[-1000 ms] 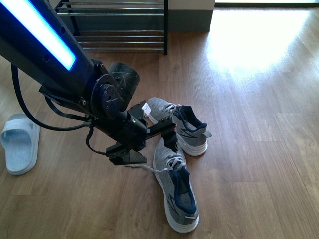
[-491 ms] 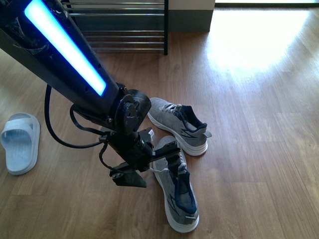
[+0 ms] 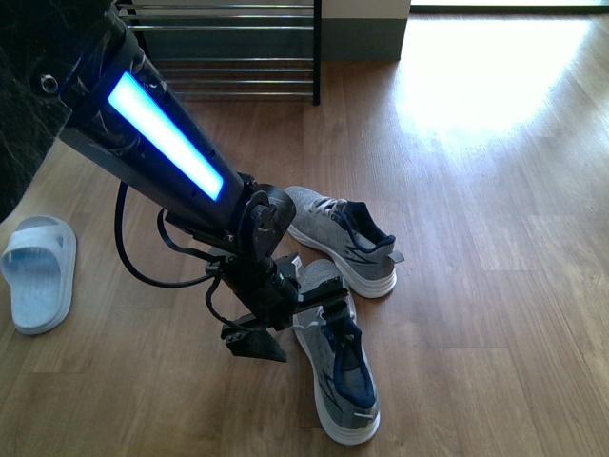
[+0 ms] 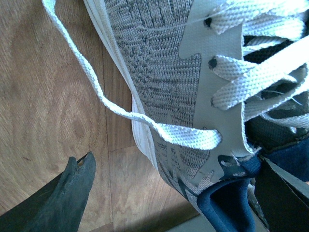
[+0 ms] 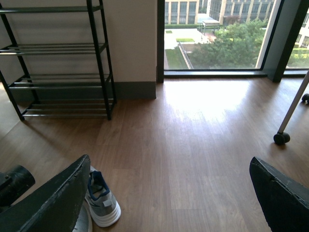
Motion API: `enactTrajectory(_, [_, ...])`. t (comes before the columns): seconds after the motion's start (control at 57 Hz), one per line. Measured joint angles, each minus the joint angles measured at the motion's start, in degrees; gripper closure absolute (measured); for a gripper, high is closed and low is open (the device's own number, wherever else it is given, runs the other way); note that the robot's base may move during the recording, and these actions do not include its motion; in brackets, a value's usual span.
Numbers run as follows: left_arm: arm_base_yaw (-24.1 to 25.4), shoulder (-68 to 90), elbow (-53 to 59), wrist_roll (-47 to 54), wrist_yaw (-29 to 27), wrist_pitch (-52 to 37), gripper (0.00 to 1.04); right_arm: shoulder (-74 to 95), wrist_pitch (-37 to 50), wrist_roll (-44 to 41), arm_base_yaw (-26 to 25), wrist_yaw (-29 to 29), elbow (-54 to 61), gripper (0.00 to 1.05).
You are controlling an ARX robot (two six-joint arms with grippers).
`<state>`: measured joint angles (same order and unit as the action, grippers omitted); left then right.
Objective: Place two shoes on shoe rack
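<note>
Floor: brown wood planks, all footwear lying on it.
Shoe rack: black frame with chrome bars, upper left of the front frame.
Left tool: jaws spread, astride the grey knit, white-soled near sneaker, lower centre.
Right tool: jaws wide apart, nothing between.
Far sneaker: matching grey knit, centre.
Slide sandal: light-blue rubber, left edge.

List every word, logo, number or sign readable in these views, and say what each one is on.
No text can be read in any view.
Near sneaker: navy side marks only, no letters. Its heel tab is too small to read.
Far sneaker: no legible brand or number.
Slide sandal: plain, no marking visible.
Shoe rack: no label visible.
</note>
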<state>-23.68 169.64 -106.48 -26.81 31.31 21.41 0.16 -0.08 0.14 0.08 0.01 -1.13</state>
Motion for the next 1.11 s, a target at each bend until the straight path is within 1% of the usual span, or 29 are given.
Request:
enactTrajectory(0.158, [0.0,1.6,-2.38,0.74,0.9,1.66,0.09,0.0,0.0,0.0,0.0,0.0,0.0,0.09])
enactTrajectory(0.228, [0.0,1.79,-2.71,1.29,2.47,1.36,0.09,0.0,0.0,0.0,0.0,0.02,0.0,0.09])
enactTrajectory(0.614, [-0.02,4.9,-9.57,1.92,1.77,5.6,0.09,0.0,0.0,0.0,0.0,0.02,0.0,0.09])
enactTrajectory(0.684, [-0.04,5.11,-10.51,2.01,2.32,6.27,0.09,0.0,0.0,0.0,0.0,0.02,0.0,0.09])
enactTrajectory(0.789, [-0.13,5.16,-12.15,2.01,1.14,8.31,0.09,0.0,0.0,0.0,0.0,0.02,0.0,0.09])
enactTrajectory(1.035, [-0.24,5.16,-13.14,2.01,-0.87,9.9,0.1,0.0,0.0,0.0,0.0,0.0,0.0,0.09])
enactTrajectory(1.07, [-0.28,5.16,-13.25,2.12,-1.44,10.23,0.13,0.0,0.0,0.0,0.0,0.02,0.0,0.09])
enactTrajectory(1.088, [-0.31,5.16,-13.29,2.12,-1.77,10.38,0.17,0.0,0.0,0.0,0.0,0.02,0.0,0.09])
enactTrajectory(1.105, [-0.33,5.16,-13.29,2.12,-1.81,10.43,0.18,0.0,0.0,0.0,0.0,0.0,0.0,0.09])
